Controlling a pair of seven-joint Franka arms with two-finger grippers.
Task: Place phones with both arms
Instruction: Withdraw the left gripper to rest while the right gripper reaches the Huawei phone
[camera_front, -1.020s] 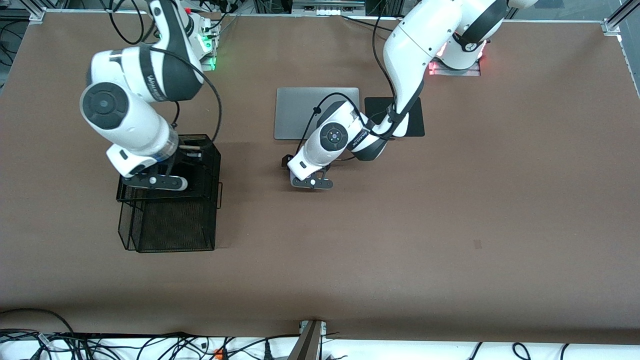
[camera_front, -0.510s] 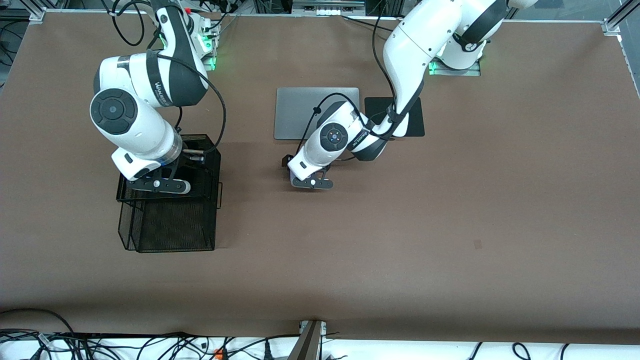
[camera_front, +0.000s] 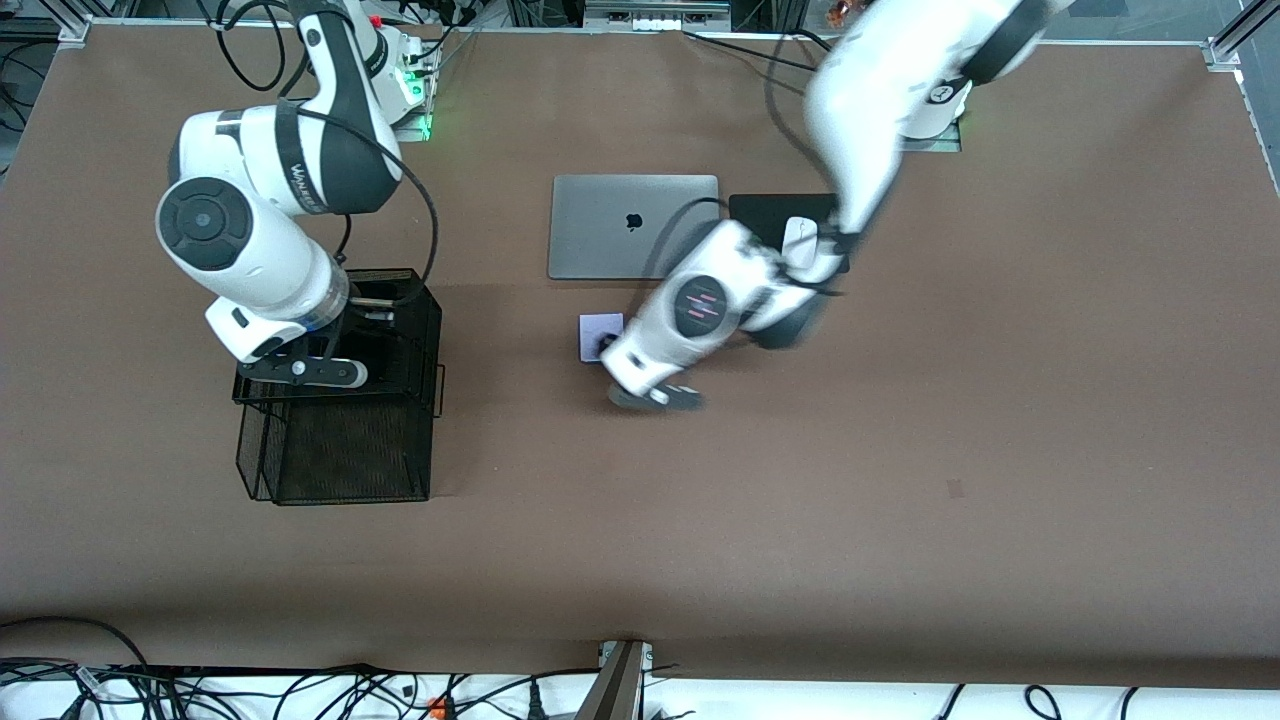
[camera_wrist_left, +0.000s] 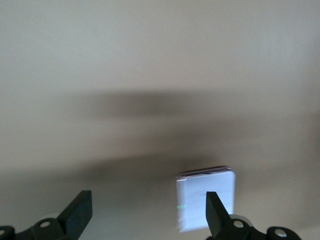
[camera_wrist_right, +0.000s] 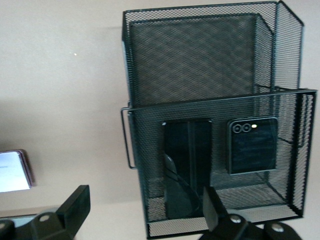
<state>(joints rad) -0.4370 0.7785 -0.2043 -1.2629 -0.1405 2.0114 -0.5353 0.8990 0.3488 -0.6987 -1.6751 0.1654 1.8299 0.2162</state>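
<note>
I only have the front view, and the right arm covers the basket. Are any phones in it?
Observer: Yes. The right gripper hangs open over the basket, and its wrist view shows a long black phone lying in the upper tray.
Operator: Just that one?
Observer: No. A squarish black phone lies beside it, lenses up, with a gap between them.
Operator: Is the left gripper holding the lavender phone?
Observer: No. In the left wrist view the left gripper is open with nothing between its fingers. The lavender phone lies flat on the table below it.
</note>
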